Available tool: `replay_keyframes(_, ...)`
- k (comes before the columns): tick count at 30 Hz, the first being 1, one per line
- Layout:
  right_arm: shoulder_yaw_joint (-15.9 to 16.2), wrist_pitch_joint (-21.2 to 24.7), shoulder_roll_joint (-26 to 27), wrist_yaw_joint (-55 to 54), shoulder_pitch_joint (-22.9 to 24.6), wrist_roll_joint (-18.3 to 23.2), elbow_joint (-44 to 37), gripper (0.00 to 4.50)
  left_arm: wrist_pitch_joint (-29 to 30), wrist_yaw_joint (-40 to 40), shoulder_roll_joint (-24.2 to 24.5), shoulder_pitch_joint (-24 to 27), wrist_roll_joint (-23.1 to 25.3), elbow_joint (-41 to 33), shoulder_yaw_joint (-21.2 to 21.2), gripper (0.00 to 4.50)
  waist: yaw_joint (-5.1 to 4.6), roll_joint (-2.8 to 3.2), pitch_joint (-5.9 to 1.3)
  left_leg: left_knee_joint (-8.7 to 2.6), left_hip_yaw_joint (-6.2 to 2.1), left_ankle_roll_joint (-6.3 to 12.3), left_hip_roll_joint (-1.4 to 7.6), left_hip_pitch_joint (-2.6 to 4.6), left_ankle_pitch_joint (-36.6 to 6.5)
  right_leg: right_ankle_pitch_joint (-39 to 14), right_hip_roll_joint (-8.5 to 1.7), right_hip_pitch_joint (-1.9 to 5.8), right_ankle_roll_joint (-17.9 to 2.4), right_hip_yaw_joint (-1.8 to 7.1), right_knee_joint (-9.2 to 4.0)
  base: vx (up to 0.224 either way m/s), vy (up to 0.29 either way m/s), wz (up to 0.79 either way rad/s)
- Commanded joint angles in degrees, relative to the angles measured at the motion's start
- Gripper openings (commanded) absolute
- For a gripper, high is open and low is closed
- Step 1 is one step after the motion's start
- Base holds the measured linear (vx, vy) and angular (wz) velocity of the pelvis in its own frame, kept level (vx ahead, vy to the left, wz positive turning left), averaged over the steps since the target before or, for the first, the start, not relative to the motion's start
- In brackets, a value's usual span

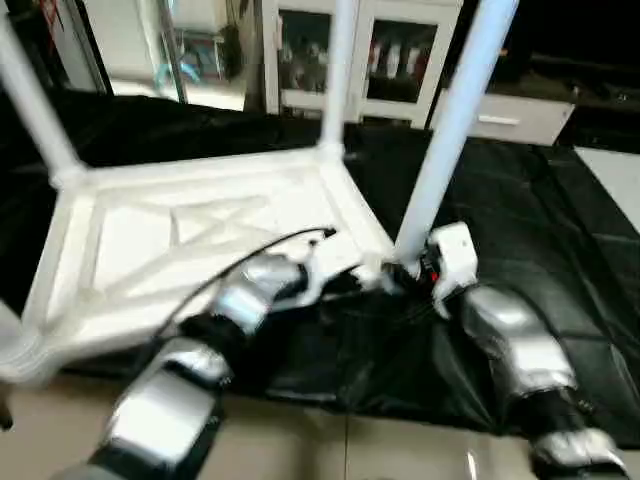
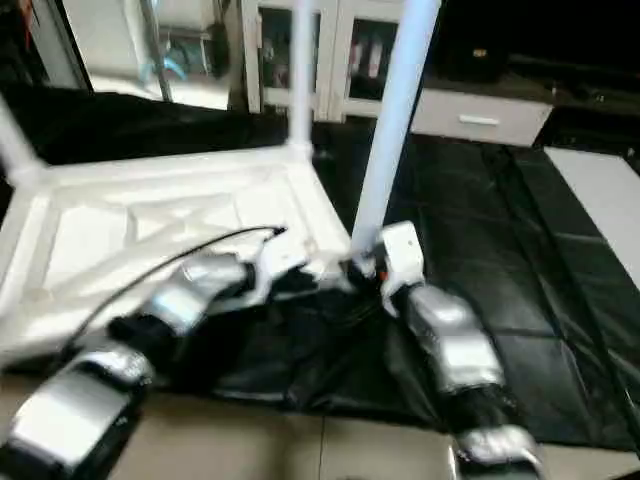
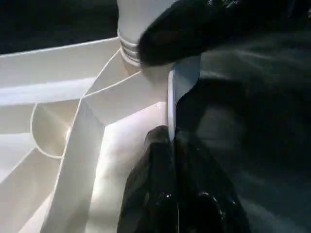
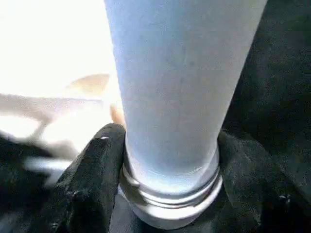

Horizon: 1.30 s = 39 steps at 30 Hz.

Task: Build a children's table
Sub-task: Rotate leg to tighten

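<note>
Silver forearms fill the foreground, both reaching down to the near corner of the upturned tabletop. It's lying underside-up on a black crinkled sheet covering a table, and that makes sense: the sockets face up so legs can drop in. White moulded plastic, glossy, with an X of raised ribs inside a rectangular rim.

Legs now — long, smooth, tapered white tubes. One stands at the far left corner, one at the far right corner, and the near leg rises at a slight tilt from the corner by the claws. A fourth stub shows at the near left edge.

Right claw: black fingers wrapped round that near leg just above its ribbed end, probably steadying or pressing it into the socket.

Left claw: fingers pinched together on the thin rim of the tabletop right beside the socket, likely holding the top steady against the push.
</note>
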Motion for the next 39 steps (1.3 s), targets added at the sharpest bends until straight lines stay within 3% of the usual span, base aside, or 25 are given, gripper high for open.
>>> replay_keyframes(1,-0.57,-0.70,2.08,-8.70,-1.33,-2.33,5.54,2.60,-1.25,7.00,-2.44,-3.25,-0.25,0.59,1.93,0.00,0.11,-0.13,-3.53,-4.47,0.32,0.60,-0.03,-0.14,-14.81,-19.90,-0.88,3.40,-9.17,1.12,-4.51,0.000,0.000,0.00)
replay_keyframes(5,-0.58,-2.52,4.68,-12.68,-3.63,-3.30,8.14,2.60,-1.49,10.10,-3.30,-4.67,0.49,2.74,1.70,0.00,0.41,-0.06,-3.91,-4.08,0.62,2.34,-0.01,-0.11,-10.08,-10.81,-0.85,3.74,-12.13,1.31,-3.41,0.027,0.001,0.01)
replay_keyframes(6,-0.38,-3.32,6.06,-13.94,-4.74,-3.90,8.89,2.60,-2.42,11.07,-3.70,-5.17,0.80,4.02,1.86,0.00,0.43,-0.35,-4.05,-3.90,0.71,3.52,-0.06,-0.29,-7.27,-6.26,-0.74,4.08,-13.24,1.33,-2.89,0.057,0.002,0.01)
replay_keyframes(7,-0.38,-3.32,6.06,-13.94,-4.74,-3.90,8.89,2.60,-2.42,11.07,-3.70,-5.17,0.80,4.02,1.86,0.00,0.62,-0.26,-4.13,-3.73,0.79,4.86,-0.08,-0.10,-4.98,-2.71,-0.80,4.11,-14.52,1.39,-2.46,0.055,0.003,0.01)
replay_keyframes(9,-0.89,-4.53,6.96,-12.80,-5.31,-3.17,8.54,2.60,-3.49,11.01,-3.47,-5.27,1.37,4.83,1.60,0.00,0.72,-0.69,-4.05,-3.57,0.98,7.07,-0.14,-0.14,-3.13,0.01,-0.80,4.25,-15.87,1.43,-2.26,0.027,0.001,0.01)
replay_keyframes(11,-2.09,-6.71,7.72,-10.36,-5.55,-1.20,8.62,2.60,-4.35,10.71,-3.18,-5.22,1.53,5.38,1.55,0.00,0.89,-0.76,-3.76,-3.71,1.05,8.04,0.06,-0.07,-5.76,-4.56,-1.20,4.22,-15.71,1.37,-2.75,0.000,0.000,0.00)
replay_keyframes(13,-2.26,-9.52,7.61,-7.99,-4.93,-0.25,7.67,2.60,-5.44,9.91,-2.65,-4.84,1.40,5.67,1.41,0.00,0.93,-0.84,-3.56,-3.92,1.01,7.42,0.20,0.07,-7.90,-8.57,-1.22,4.08,-14.85,1.35,-3.16,0.000,0.000,0.00)
replay_keyframes(14,-1.73,-10.39,7.14,-7.09,-4.32,-0.39,6.73,3.29,-5.75,9.37,-2.32,-4.53,1.23,5.65,1.39,0.00,0.96,-0.79,-3.54,-3.99,1.00,6.72,0.25,0.09,-8.56,-9.89,-1.23,4.02,-14.16,1.38,-3.29,0.000,0.000,0.00)
replay_keyframes(15,-1.20,-10.71,6.61,-6.28,-3.38,-0.44,5.15,3.29,-6.20,8.45,-1.88,-3.98,0.97,5.37,1.40,0.00,0.95,-0.49,-3.51,-4.02,1.01,6.31,0.24,0.22,-9.02,-10.12,-1.17,3.92,-13.92,1.43,-3.33,0.000,0.000,0.00)
replay_keyframes(18,-0.85,-10.27,5.20,-5.21,-1.41,-0.58,1.06,3.50,-6.75,6.04,-0.93,-2.82,0.44,4.41,1.61,0.00,0.68,-0.68,-3.33,-4.26,0.85,5.86,0.21,-0.26,-9.87,-11.14,-1.09,4.28,-12.44,1.38,-3.41,0.000,0.000,0.00)
replay_keyframes(20,-1.73,-9.19,3.73,-4.13,-0.33,-0.30,-2.16,3.76,-7.55,3.89,0.02,-1.99,0.28,3.50,1.61,0.00,0.57,-0.63,-3.31,-4.24,0.89,5.44,0.23,0.00,-10.23,-13.35,-1.11,4.00,-11.99,1.45,-3.74,0.000,0.000,0.00)
replay_keyframes(22,-2.21,-8.33,2.63,-3.02,0.29,-0.02,-4.07,3.88,-8.17,2.02,0.63,-1.40,0.08,2.81,1.55,0.00,0.66,-0.85,-3.31,-4.20,0.92,5.56,0.26,0.00,-10.02,-13.31,-1.06,3.98,-12.03,1.50,-3.65,0.000,0.000,0.00)
replay_keyframes(24,-2.40,-6.75,0.83,-0.65,1.08,0.61,-6.27,4.12,-8.99,-1.21,1.34,-0.56,-0.38,1.75,1.39,0.00,0.89,-0.66,-3.21,-4.28,0.86,5.95,0.37,0.01,-9.60,-12.79,-1.06,4.03,-12.03,1.51,-3.62,0.000,0.000,0.00)
replay_keyframes(25,-1.98,-5.26,-0.94,2.08,1.58,1.14,-7.55,4.19,-9.23,-3.25,1.87,-0.11,-0.65,1.05,1.17,0.00,0.82,-1.12,-3.10,-4.27,0.95,6.05,0.33,-0.05,-9.81,-13.03,-0.99,3.96,-12.01,1.49,-3.65,0.000,0.000,0.00)
replay_keyframes(27,-0.09,-0.97,-6.87,11.06,3.45,2.31,-11.23,4.33,-9.68,-10.85,3.83,1.45,-1.90,-1.81,0.09,0.00,1.27,-1.07,-3.03,-4.25,0.91,6.58,0.48,-0.01,-9.90,-13.62,-1.14,4.04,-12.16,1.54,-3.62,0.000,0.000,0.00)
replay_keyframes(30,2.48,1.25,-12.74,21.49,5.49,3.72,-14.34,4.42,-9.51,-19.57,6.28,3.53,-2.99,-4.89,-1.44,0.00,1.68,-1.24,-3.10,-4.15,0.96,7.20,0.61,-0.05,-9.93,-13.34,-1.28,4.04,-12.31,1.61,-3.46,0.000,0.000,0.00)
replay_keyframes(31,2.55,1.31,-12.89,21.80,5.55,3.79,-14.43,4.42,-9.46,-19.77,6.35,3.59,-3.00,-4.97,-1.48,0.00,1.79,-1.27,-3.03,-4.16,0.94,7.21,0.67,-0.07,-9.97,-13.54,-1.33,3.97,-12.40,1.63,-3.48,0.000,0.000,0.00)
replay_keyframes(32,4.33,0.68,-16.75,29.82,7.61,5.21,-17.12,4.42,-9.31,-25.65,7.80,5.17,-3.77,-7.06,-2.39,0.00,1.94,-0.71,-3.00,-4.27,0.94,6.84,0.83,0.02,-10.97,-14.30,-1.43,3.77,-12.62,1.69,-3.54,0.000,0.000,0.00)
replay_keyframes(34,5.78,-1.50,-19.15,33.93,8.98,4.91,-18.39,4.42,-9.17,-29.58,8.50,6.30,-4.86,-8.61,-2.71,0.00,2.21,-0.90,-2.98,-4.21,1.04,6.62,1.08,0.27,-11.33,-12.89,-1.39,3.68,-13.32,1.76,-3.43,0.000,0.000,0.00)
replay_keyframes(35,6.74,-2.98,-20.78,36.39,9.98,4.59,-19.34,4.42,-8.70,-32.52,9.08,7.25,-5.64,-10.08,-2.92,0.00,2.30,-0.92,-2.94,-4.26,1.06,6.48,1.05,0.07,-11.19,-12.40,-1.34,3.79,-13.49,1.74,-3.35,0.000,0.000,0.00)
replay_keyframes(39,8.51,-0.65,-23.46,43.85,12.03,7.41,-21.92,4.42,-6.85,-37.90,9.98,8.75,-6.90,-12.68,-3.83,0.00,2.31,-1.05,-2.79,-4.41,1.03,6.25,1.07,0.12,-13.08,-15.95,-1.49,3.68,-12.77,1.79,-3.70,0.000,0.000,0.00)
